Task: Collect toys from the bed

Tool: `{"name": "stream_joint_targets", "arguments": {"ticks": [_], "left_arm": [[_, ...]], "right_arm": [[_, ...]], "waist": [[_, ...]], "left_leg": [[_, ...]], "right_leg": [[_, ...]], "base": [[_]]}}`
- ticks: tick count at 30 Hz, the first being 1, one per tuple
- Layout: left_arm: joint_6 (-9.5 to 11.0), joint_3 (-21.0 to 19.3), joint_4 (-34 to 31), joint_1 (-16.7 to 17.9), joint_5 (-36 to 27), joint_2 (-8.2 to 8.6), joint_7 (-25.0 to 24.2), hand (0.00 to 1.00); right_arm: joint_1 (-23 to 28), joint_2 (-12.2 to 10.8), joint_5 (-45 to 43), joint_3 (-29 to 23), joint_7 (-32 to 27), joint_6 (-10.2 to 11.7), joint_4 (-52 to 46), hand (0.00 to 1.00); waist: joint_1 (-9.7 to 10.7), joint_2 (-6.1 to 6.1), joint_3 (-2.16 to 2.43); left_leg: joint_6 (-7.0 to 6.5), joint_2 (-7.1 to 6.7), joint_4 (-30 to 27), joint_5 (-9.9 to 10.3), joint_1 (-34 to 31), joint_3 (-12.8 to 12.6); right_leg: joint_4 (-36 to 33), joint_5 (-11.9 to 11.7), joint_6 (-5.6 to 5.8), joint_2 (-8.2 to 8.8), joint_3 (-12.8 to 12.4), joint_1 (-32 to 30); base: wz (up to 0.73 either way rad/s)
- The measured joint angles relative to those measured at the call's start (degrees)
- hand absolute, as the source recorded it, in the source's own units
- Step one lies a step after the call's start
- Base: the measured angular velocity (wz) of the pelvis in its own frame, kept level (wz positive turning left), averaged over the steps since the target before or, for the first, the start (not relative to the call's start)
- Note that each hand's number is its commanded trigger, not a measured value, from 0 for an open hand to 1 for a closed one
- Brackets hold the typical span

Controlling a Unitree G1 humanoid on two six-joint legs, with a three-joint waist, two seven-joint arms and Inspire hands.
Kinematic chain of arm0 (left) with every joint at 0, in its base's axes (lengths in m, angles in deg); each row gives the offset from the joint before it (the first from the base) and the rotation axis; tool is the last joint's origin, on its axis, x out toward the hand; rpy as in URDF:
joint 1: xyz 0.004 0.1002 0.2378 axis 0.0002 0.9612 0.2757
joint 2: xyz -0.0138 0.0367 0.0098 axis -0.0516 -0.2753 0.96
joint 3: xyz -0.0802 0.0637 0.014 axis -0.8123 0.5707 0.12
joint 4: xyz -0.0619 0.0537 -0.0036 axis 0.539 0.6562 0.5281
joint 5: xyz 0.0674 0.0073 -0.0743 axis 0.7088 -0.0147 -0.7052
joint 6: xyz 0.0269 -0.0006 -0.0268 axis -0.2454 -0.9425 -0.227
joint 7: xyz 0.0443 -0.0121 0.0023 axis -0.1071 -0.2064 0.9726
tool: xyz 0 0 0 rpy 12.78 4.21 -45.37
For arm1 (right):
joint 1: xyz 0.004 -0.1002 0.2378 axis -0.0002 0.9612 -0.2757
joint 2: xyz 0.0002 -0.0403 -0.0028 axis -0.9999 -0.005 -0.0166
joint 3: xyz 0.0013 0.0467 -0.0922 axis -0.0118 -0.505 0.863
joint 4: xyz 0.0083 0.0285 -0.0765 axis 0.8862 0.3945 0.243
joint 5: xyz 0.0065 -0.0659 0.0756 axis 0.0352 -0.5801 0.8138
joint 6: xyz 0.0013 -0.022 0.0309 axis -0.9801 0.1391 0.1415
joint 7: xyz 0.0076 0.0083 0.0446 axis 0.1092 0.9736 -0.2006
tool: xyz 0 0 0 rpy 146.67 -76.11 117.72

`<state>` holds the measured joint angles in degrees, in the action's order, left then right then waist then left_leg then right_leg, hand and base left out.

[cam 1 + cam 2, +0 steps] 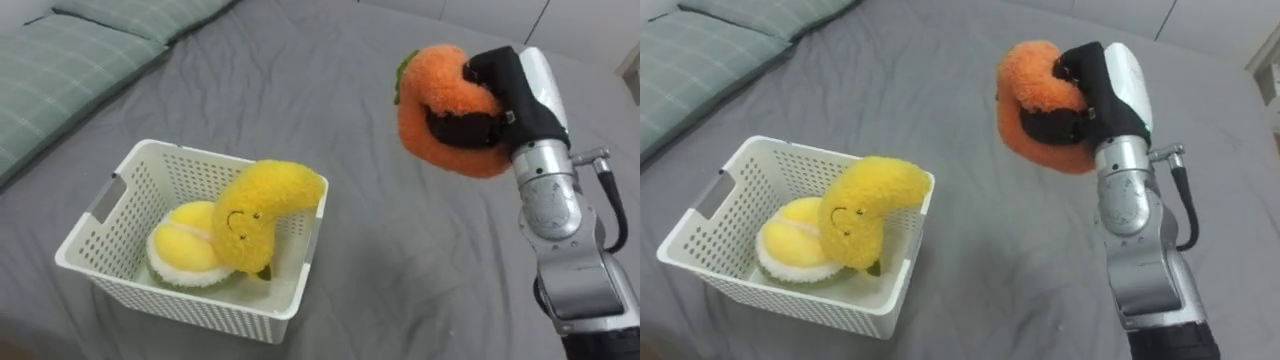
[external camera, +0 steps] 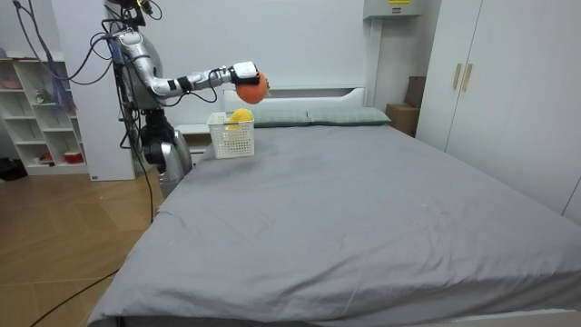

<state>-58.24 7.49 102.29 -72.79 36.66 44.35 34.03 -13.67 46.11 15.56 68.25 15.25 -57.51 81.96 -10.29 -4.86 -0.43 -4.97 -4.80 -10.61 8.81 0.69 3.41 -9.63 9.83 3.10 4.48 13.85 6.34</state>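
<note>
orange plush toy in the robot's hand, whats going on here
The robot's right hand is curled round the fuzzy orange plush toy, holding it in the air over the grey bed, to the right of the white perforated plastic basket. It sits on the bed with a yellow banana-shaped plush and a round pale-yellow plush inside.

I hold the orange plush in the right hand, dark fingers curled round its middle. It hangs in the air above the grey bed, to the right of the basket. The basket is white and perforated and sits on the bed. Inside I see a yellow banana plush with a small smiling face, leaning against the right rim. A round pale-yellow plush lies flat beside it, touching it
</note>
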Motion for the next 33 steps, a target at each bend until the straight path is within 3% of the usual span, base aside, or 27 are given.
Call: {"name": "stream_joint_targets", "arguments": {"ticks": [5, 6, 8, 9, 10, 11, 15, 23, 33], "left_arm": [[-0.05, 0.13, -0.02, -0.26, 0.53, 0.27, -0.06, 0.0], [-0.29, 0.22, -0.02, -0.23, 0.54, 0.34, -0.06, 0.0], [-0.96, 0.21, -0.05, -0.15, 1.11, 0.48, -0.06, 0.0], [-1.24, 0.22, -0.14, -0.19, 1.2, 0.55, -0.06, 0.0], [-1.35, 0.21, -0.3, -0.18, 1.24, 0.62, -0.06, 0.0], [-1.72, 0.23, -0.69, -0.04, 1.31, 0.76, -0.05, 0.0], [-2.88, 1.86, -0.97, -0.28, 1.35, 1.07, -0.03, 0.0], [-5.0, 2.15, -3.0, -0.87, 2.62, 1.37, -1.64, 0.0], [-6.16, 2.15, -5.16, -0.25, 2.66, 1.42, -2.57, 0.0]], "right_arm": [[-1.65, -1.52, 0.03, 1.1, 2.89, -1.12, -1.49, 1.0], [-2.52, -1.52, 0.04, 1.72, 2.95, -1.42, -1.49, 0.91], [-3.52, -1.54, 0.37, 2.76, 3.11, -1.51, -1.5, 0.71], [-3.93, -1.74, 0.45, 2.97, 3.51, -1.7, -1.49, 0.53], [-4.18, -1.97, 0.45, 3.13, 3.55, -2.05, -1.49, 0.33], [-4.69, -2.43, 0.44, 3.66, 3.67, -2.91, -1.48, 0.0], [-5.14, -2.86, 0.05, 7.45, 4.98, -3.72, -0.63, 0.0], [-5.13, -6.83, -6.41, 10.01, 9.92, -7.15, -0.03, 0.0], [-5.12, -7.56, -6.43, 10.01, 10.49, -7.83, 0.11, 0.0]], "waist": [[-2.83, -0.2, -0.09], [-3.04, -0.18, -0.1], [-3.19, -0.15, -0.13], [-3.72, -0.22, -0.08], [-4.09, -0.27, -0.1], [-4.45, -0.3, -0.11], [-5.97, -0.42, -0.16], [-9.1, -1.33, -0.36], [-9.24, -1.78, -0.66]], "left_leg": [[0.01, -0.41, -0.11, -0.06, -0.42, 1.57], [0.0, -0.53, -0.22, -0.11, -0.51, 1.92], [-0.01, -0.81, -0.58, -0.13, -0.72, 2.87], [-0.02, -1.0, -0.79, -0.12, -1.0, 3.47], [-0.02, -1.04, -0.83, -0.13, -1.08, 3.55], [0.0, -1.17, -1.04, -0.16, -1.2, 4.04], [0.13, -1.58, -1.2, -0.58, -1.06, 5.58], [0.43, -2.24, -1.38, -1.34, -2.16, 8.03], [0.69, -3.0, -2.12, -1.8, -3.41, 10.37]], "right_leg": [[0.15, 0.0, 0.0, 0.13, 0.79, 0.08], [0.18, 0.0, 0.0, 0.18, 1.08, 0.16], [0.36, 0.0, 0.0, 0.36, 2.22, 0.54], [0.65, 0.0, 0.0, 0.4, 2.44, 0.74], [0.73, 0.0, 0.0, 0.4, 2.45, 0.75], [0.78, 0.0, 0.01, 0.4, 2.72, 0.97], [0.99, 0.0, 0.01, 0.52, 3.92, 1.78], [0.9, 0.02, 0.03, 0.73, 5.28, 1.54], [0.93, 0.08, 0.11, 0.82, 5.08, 1.45]], "base": [[0.11], [0.19], [0.26], [0.27], [0.23], [0.23], [0.2], [0.18], [0.13]]}}
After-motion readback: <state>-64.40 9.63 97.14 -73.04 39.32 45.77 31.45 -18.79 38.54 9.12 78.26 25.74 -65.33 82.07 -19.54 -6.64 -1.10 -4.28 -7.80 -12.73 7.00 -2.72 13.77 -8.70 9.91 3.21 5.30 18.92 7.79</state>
